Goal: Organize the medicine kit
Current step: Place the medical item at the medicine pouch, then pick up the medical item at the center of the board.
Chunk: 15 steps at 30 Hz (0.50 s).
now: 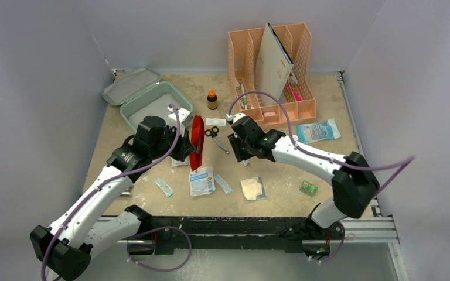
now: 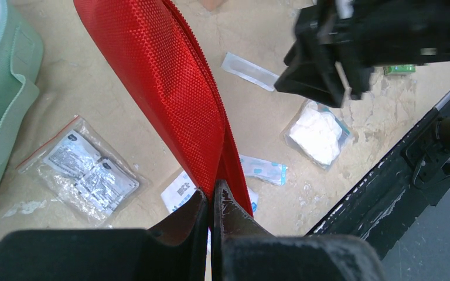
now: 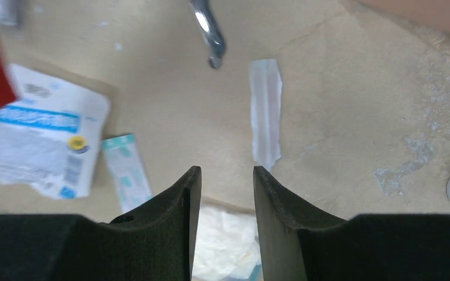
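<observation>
The medicine kit [image 1: 152,104] is a mint-green case lying open at the back left, and its edge [image 2: 0,99] shows in the left wrist view. My left gripper [image 1: 184,149] is shut on the edge of a red pouch [image 1: 197,140], which it holds up on edge above the table. In the left wrist view the pouch [image 2: 164,88] runs up from the closed fingertips of the left gripper [image 2: 214,190]. My right gripper [image 1: 237,147] hovers just right of the pouch. In its own view the right gripper [image 3: 225,171] is open with nothing between its fingers.
Scissors [image 1: 215,137], a brown bottle [image 1: 212,99], a white-blue packet [image 1: 201,180], plaster strips [image 1: 222,184], a gauze bag [image 1: 252,188], a blue packet [image 1: 318,130] and a small green box [image 1: 309,187] lie about. A peach organizer [image 1: 272,70] stands at the back. A zip bag of sachets [image 2: 82,170] lies beside the kit.
</observation>
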Each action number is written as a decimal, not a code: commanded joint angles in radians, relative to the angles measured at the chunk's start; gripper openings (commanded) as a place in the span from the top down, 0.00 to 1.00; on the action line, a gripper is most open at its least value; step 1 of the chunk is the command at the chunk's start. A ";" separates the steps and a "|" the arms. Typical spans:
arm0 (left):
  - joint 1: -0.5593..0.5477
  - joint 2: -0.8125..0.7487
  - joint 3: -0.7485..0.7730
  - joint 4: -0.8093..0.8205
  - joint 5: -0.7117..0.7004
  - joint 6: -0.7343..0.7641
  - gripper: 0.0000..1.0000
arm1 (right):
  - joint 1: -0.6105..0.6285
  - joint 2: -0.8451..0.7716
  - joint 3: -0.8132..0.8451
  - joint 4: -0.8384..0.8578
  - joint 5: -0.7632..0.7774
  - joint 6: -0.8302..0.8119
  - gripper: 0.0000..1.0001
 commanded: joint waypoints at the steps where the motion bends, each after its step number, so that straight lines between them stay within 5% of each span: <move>1: -0.001 -0.041 0.027 0.020 -0.022 0.026 1.00 | -0.056 0.087 0.008 0.014 0.011 -0.046 0.59; 15: -0.002 -0.046 0.023 0.015 -0.010 0.043 1.00 | -0.117 0.251 0.061 0.014 -0.068 -0.072 0.66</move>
